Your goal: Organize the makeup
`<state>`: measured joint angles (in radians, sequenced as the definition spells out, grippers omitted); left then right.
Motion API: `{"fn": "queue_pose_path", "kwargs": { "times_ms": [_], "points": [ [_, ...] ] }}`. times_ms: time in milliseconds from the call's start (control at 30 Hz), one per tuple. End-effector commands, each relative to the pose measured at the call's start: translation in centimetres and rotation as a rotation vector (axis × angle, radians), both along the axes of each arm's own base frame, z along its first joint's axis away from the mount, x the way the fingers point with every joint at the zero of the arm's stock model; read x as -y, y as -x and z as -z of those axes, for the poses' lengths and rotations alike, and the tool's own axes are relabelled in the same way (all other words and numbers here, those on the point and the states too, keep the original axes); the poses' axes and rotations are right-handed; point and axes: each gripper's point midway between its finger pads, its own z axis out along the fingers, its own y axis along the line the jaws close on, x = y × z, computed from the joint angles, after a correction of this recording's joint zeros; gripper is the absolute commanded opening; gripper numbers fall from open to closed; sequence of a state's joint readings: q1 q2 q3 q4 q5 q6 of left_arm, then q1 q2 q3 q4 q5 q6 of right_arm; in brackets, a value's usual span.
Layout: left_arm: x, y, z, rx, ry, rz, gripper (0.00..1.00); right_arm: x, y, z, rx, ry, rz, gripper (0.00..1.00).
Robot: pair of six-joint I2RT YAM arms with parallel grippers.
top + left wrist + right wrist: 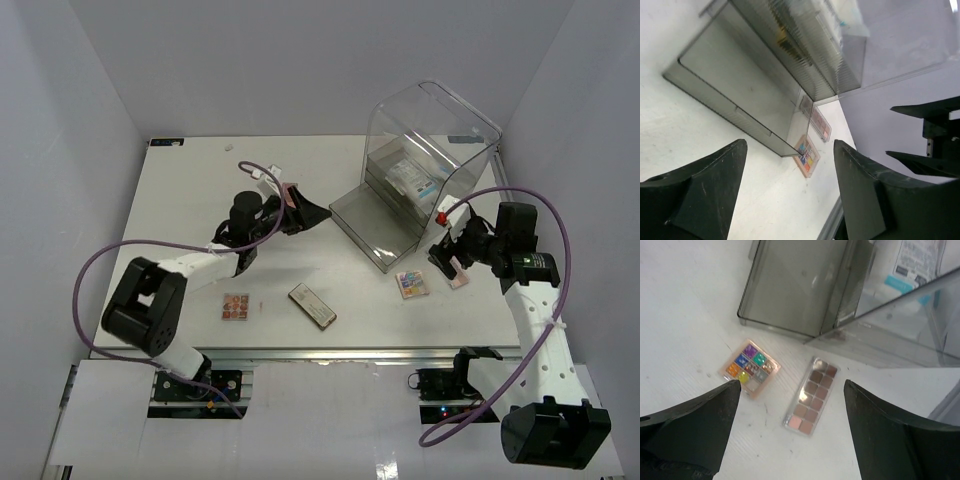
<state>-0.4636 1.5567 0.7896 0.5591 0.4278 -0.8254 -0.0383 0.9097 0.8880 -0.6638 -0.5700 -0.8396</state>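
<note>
**Cosmetics on the tabletop, one packet in the box**

At the left of the white tabletop [180, 200], near its front edge, lies a small pink palette [236, 306]. It is square and flat, with a grid of reddish and brown pans. Just to its right the compact [312, 305] lies flat, a long pale slab with a darker rim. Its long axis runs from far-left to near-right. Beyond these two the left gripper [789, 144] hangs over the tabletop and points at the drawer, its jaws apart with nothing between them.

The smoked drawer [372, 228] stands pulled out from the foot of the clear acrylic box [470, 130], reaching toward the near left. Inside the box, on a level above the drawer, lies the white packet [414, 180] with blue print. In the left wrist view a yellow-and-dark shape shows through a ribbed wall, too blurred to name.

Just off the drawer's near-right corner lies the multicolour palette [749, 369]. It is square and pink-framed, with nine glittery pans in purple, teal, blue, orange and yellow, and it sits corner-on to the drawer. Beside it on the right, not touching, is the long palette [811, 396], a clear case with two rows of brown and pink pans. Its long axis points at the box. The right gripper [792, 387] hangs over this pair, jaws wide apart and holding nothing.
</note>
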Motion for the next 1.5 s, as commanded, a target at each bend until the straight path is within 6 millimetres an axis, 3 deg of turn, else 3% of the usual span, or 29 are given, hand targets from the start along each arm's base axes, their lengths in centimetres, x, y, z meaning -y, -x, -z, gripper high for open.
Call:
{"fn": "queue_pose_path", "kwargs": {
  "times_ms": [0,33,100,167,267,433,567,1100,1467],
  "points": [
    [-5.1,1.4,-3.5,0.211,-0.226,-0.067,0.93,4.9,2.0,4.7,-0.14,0.261,0.116,0.9],
    [-6.4,1.6,-5.2,0.259,-0.241,-0.111,0.97,5.4,2.1,5.5,-0.159,0.281,0.136,0.9],
    [-8.3,2.4,-6.3,0.312,-0.318,-0.141,0.98,6.0,2.5,6.9,-0.199,0.307,0.153,0.9],
    [-9.5,4.2,-9.5,0.422,-0.331,-0.15,0.98,6.8,2.5,8.2,-0.215,0.345,0.176,0.9],
    [-10.8,6.5,-10.2,0.505,-0.382,-0.146,0.98,7.8,2.4,10.9,-0.261,0.392,0.186,0.9],
    [-13.3,7.9,-8.7,0.541,-0.487,-0.208,0.98,8.0,1.0,12.1,-0.301,0.374,0.197,0.9],
    [-14.0,8.5,-8.9,0.559,-0.515,-0.219,0.98,8.1,-0.5,13.2,-0.345,0.343,0.209,0.9],
    [-13.8,8.9,-9.2,0.562,-0.51,-0.199,0.98,9.6,-4.1,15.5,-0.366,0.334,0.249,0.9],
    [-14.0,8.8,-9.0,0.558,-0.518,-0.21,0.98,8.6,-3.8,17.3,-0.422,0.293,0.197,0.92]
  ]
}}
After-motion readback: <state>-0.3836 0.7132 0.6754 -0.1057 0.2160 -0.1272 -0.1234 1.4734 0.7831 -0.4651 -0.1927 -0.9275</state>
